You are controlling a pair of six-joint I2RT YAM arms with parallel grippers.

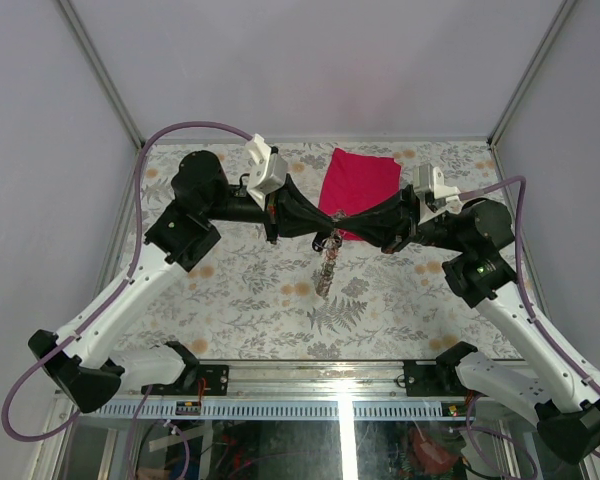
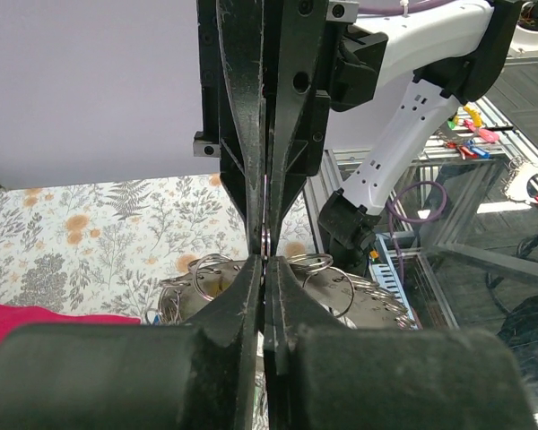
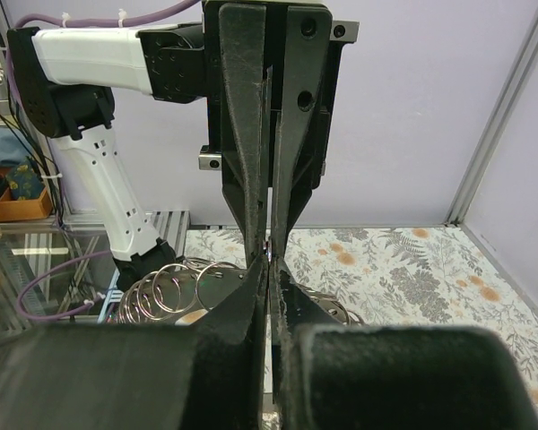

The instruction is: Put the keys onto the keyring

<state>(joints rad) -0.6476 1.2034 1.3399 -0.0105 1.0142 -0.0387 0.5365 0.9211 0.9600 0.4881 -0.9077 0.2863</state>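
Just in front of the red folded cloth (image 1: 358, 180), our two arms meet tip to tip. The right gripper (image 3: 269, 265) is pinched fully closed on the thin edge of the grey metal keyring (image 1: 327, 262), which hangs below with its bunch of wire loops (image 2: 206, 269). The left gripper (image 2: 265, 266) is closed to a sliver at the same spot; whether it truly grips, we cannot tell. We see no coloured keys. If either pinch is shallow, pulling apart could drop the bunch beside the cloth.
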